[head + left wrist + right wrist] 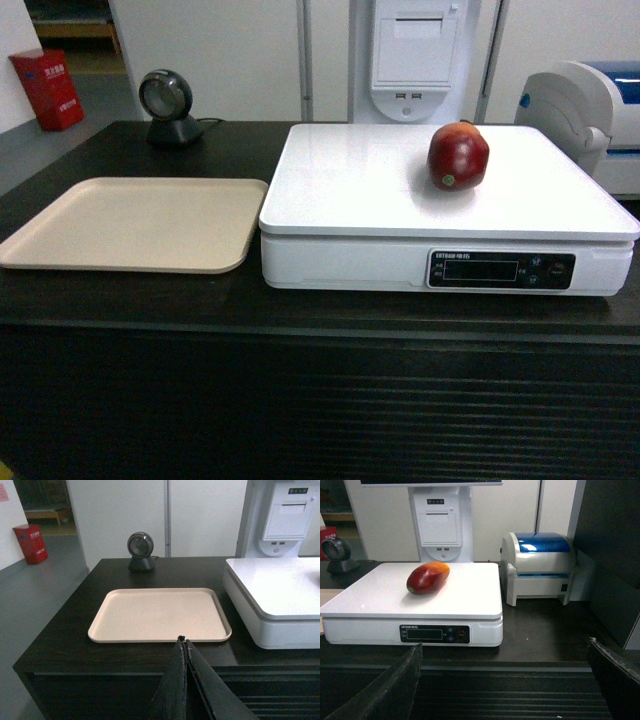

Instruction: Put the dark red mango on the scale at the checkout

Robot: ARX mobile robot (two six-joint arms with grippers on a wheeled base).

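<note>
The dark red mango (458, 156) lies on the flat white top plate of the scale (400, 190), toward its far right; nothing holds it. From the right wrist the mango (427, 577) shows its orange-yellow end, resting on the scale (470, 600) above the dark display panel. The scale stands on the black checkout counter (300, 310) with its ribbed front. My right gripper (504, 647) is open and empty, hanging in front of the counter's edge, well short of the scale. My left gripper (183, 640) is shut on nothing, low before the beige tray. Neither gripper appears in the head view.
A flat beige tray (135, 222) lies left of the scale. A round black scanner (168, 108) stands at the back left. A white and blue printer (540, 565) sits right of the scale, and a white receipt terminal (415, 50) rises behind it. A red box (47, 88) stands on the floor.
</note>
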